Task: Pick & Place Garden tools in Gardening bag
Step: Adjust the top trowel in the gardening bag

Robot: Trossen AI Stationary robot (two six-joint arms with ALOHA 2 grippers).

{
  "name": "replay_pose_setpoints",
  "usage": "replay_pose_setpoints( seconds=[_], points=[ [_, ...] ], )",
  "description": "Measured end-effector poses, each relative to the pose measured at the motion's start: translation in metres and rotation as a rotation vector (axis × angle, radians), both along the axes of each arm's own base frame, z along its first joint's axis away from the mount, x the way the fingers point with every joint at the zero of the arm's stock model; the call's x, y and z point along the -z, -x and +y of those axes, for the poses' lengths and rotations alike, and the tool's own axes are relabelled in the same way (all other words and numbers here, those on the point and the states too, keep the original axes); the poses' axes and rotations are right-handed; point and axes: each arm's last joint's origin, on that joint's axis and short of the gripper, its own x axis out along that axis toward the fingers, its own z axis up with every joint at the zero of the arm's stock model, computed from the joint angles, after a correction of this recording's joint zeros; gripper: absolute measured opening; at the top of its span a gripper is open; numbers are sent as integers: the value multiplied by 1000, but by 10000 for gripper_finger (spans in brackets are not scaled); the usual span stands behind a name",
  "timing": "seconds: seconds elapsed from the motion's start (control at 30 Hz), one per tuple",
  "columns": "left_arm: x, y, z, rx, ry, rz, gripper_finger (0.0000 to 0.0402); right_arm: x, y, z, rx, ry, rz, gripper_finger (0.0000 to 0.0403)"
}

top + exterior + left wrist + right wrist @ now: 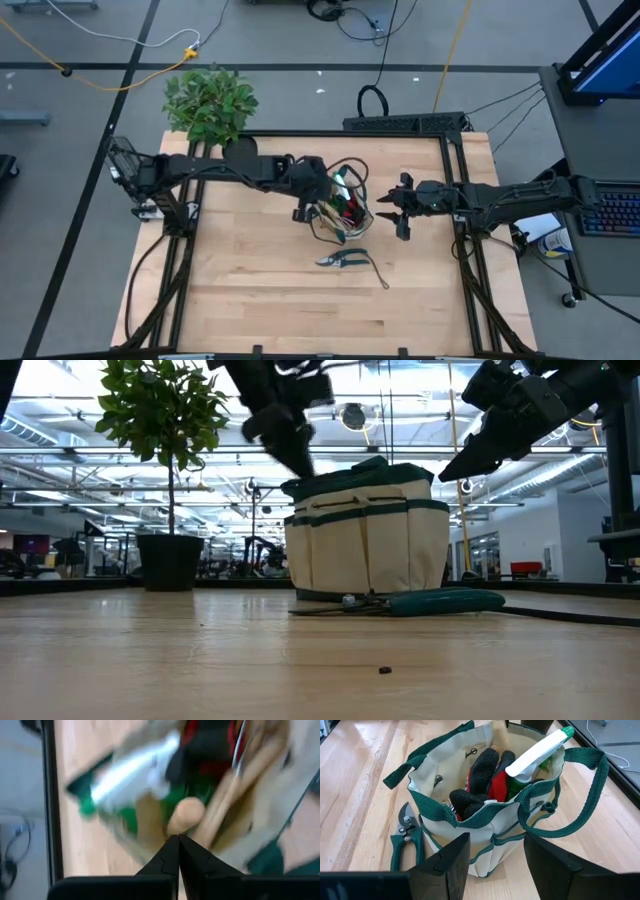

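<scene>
The gardening bag (343, 205) stands on its base at mid-table, tan with green trim. It holds wooden-handled tools (186, 815), a black-and-red glove (485, 775) and a green-white bottle (535, 757). Dark pruning shears (345, 260) lie flat on the table just in front of the bag. My left gripper (178, 840) hovers shut over the bag's left rim, slanting down, with nothing between its fingers. My right gripper (495, 855) waits open at the bag's right side, above the table.
A leafy potted plant (210, 102) stands at the table's far left corner, its black pot (170, 560) on the tabletop. The bag's loop handle (590, 795) hangs toward my right gripper. Bare wood (300, 310) lies toward the near edge.
</scene>
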Motion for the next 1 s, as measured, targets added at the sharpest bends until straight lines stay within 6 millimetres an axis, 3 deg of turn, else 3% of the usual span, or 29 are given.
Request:
replay_pose_setpoints(
  seconds=[0.6, 0.73, 1.0],
  points=[
    [16, -23, 1, 80, 24, -85, 4, -1, -1, 0, 0, 0, -17, 180],
    [21, -21, 1, 79, 23, -37, 12, -2, -1, 0, 0, 0, -20, 180],
    [-2, -9, -3, -24, -87, -69, 10, -2, -2, 0, 0, 0, -29, 180]
  ],
)
